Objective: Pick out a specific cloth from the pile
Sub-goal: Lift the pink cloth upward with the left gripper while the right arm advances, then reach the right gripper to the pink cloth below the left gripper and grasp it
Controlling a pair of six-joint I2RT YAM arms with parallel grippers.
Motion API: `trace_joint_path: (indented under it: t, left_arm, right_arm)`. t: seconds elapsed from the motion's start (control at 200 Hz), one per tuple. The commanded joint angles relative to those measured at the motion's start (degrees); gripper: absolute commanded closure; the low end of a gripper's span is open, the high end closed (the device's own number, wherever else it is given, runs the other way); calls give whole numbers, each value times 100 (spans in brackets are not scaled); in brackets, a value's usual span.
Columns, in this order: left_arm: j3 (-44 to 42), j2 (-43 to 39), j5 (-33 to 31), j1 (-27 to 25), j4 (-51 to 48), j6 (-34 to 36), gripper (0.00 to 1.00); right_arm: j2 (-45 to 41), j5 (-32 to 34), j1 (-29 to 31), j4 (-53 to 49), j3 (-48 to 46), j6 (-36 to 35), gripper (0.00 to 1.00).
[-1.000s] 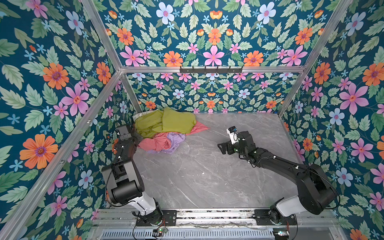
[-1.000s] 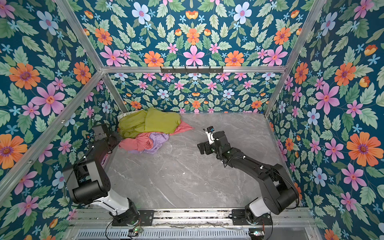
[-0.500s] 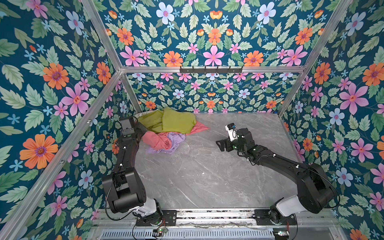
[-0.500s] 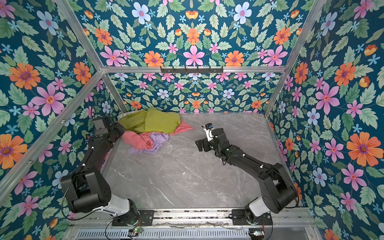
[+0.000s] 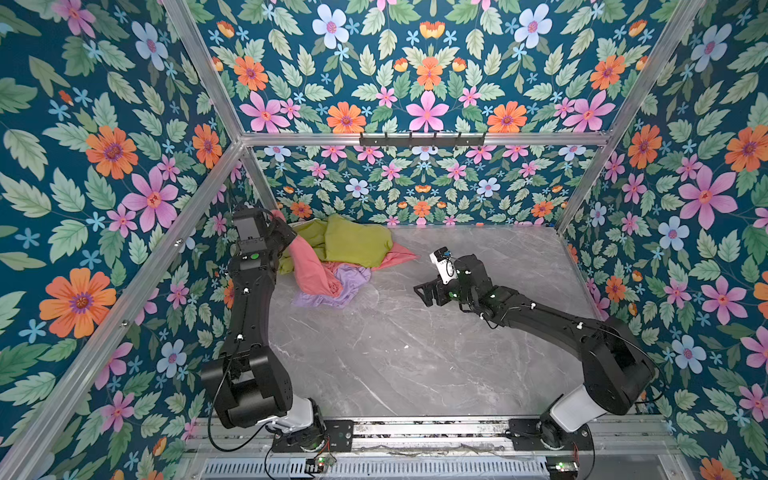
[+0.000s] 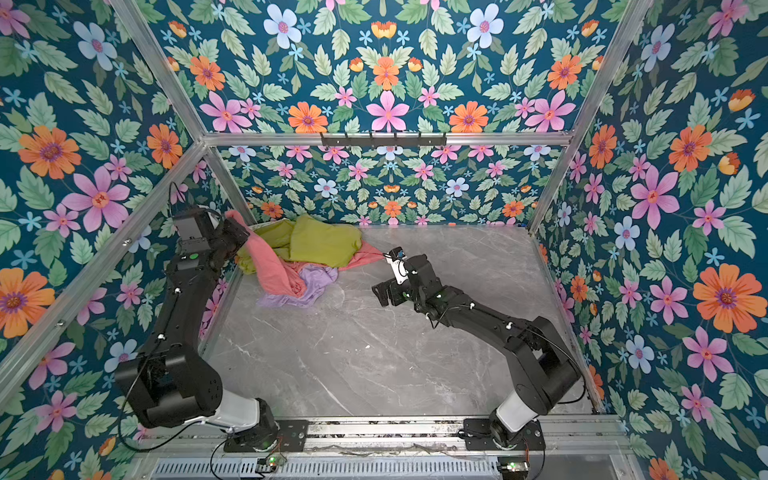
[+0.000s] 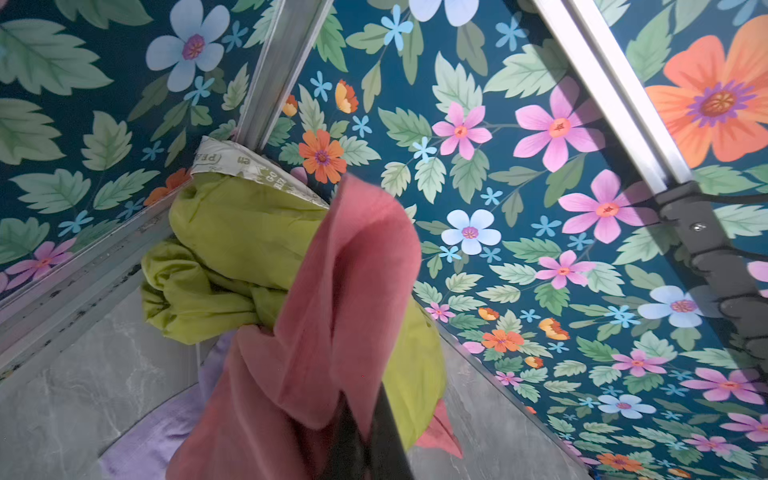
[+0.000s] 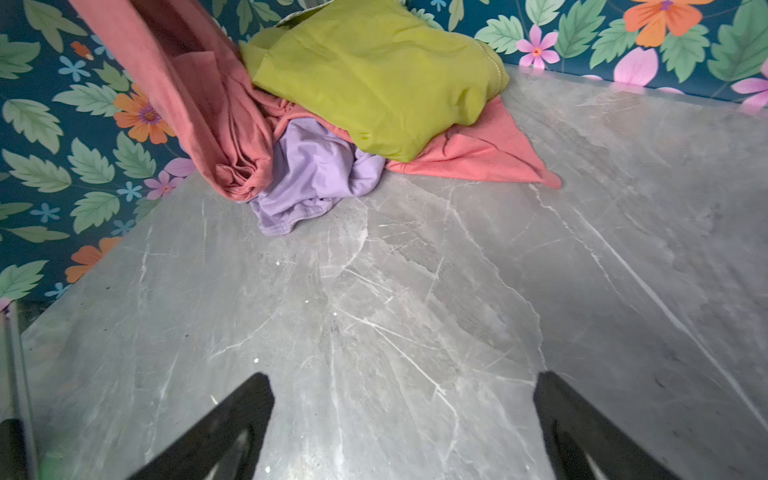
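Black left gripper (image 5: 286,230): jaws clamped together on a fold of the large, wrinkled salmon-pink cloth (image 5: 312,269), held up off the surface by the back left corner. In the left wrist view its dark fingers (image 7: 382,432) pinch the fabric, which stands up past them as a flap.

Salmon-pink cloth: one end is in the left gripper, and the body hangs down as a twisted drape onto the pile (image 5: 336,266). Another corner lies flat, poking out from under the green cloth toward the right.

Pile: soft heap in the back left corner of the grey marble-patterned tabletop (image 5: 395,353), close against the floral-print walls (image 5: 415,187).

Olive-green crumpled cloth (image 5: 357,245): on top, at the back of the heap.

Small lavender cloth (image 5: 351,284): at the front of the heap, on the tabletop, touching the pink drape.

White printed fabric strip (image 7: 232,162): behind the green cloth, seen best from the left wrist.

Black right gripper (image 5: 424,291): jaws spread wide and holding nothing, low over the tabletop. It is well apart from the pile and points toward it. Its fingers (image 8: 249,395) frame bare marble.
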Motion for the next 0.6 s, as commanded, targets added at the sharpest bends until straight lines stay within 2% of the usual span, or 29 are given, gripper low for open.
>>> trace_joint_path:
  t: [0.0,0.245,0.38,0.595]
  left_arm:
    - [189,17,263,-15,126,-169,100]
    - [512,1,402,-70,220,-414,100]
    - [630,-13,615,-100,160,-391,100]
    - [587,-134,672,-101,136,-408,100]
  right_arm:
    - [110,-259,73,-125,213,-3,2]
    - [330,-651,370,-37,578,-204,4]
    - [744,-725,572,74,822,-354,5]
    - [1272,-723,997,1067,1059,-710,5]
